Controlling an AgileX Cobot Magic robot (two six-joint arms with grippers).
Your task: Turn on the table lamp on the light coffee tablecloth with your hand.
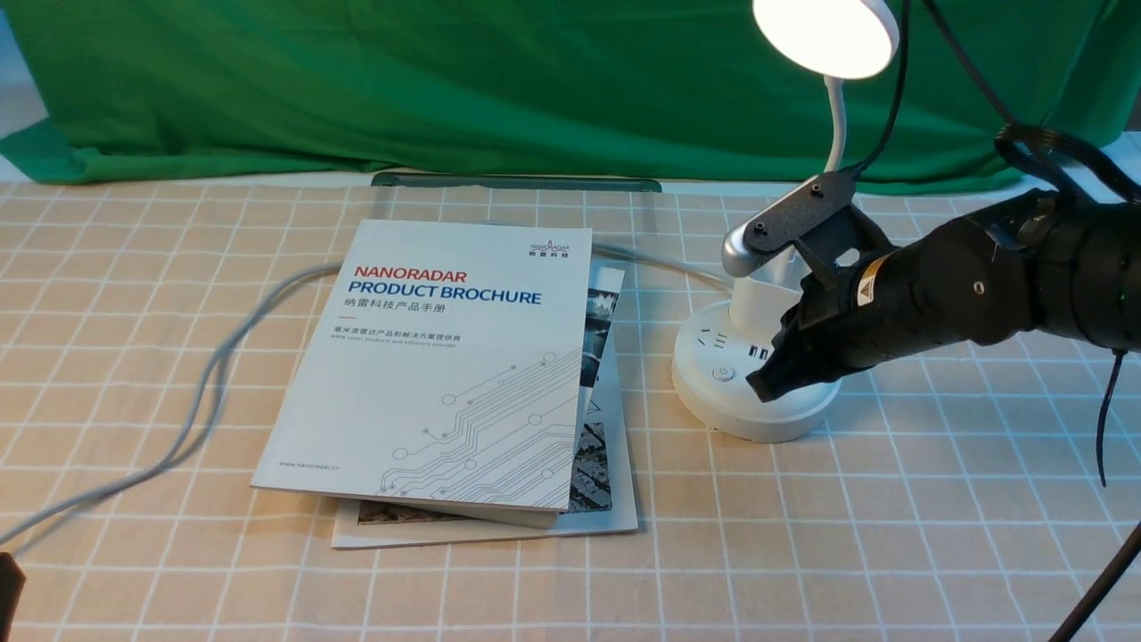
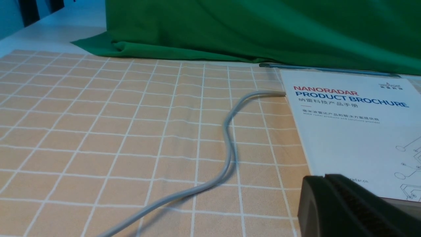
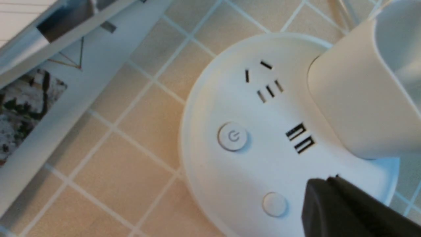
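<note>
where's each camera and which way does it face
Front view: between the arms, facing forward over the light coffee tablecloth to the green cloth; right claw shows at the table lamp.
Left wrist view: on the left arm, low, facing the brochure and grey cable; left claw shows.
Right wrist view: above the lamp's base, looking down at its buttons; right claw shows.
Front and left wrist views share brochure and cable.
</note>
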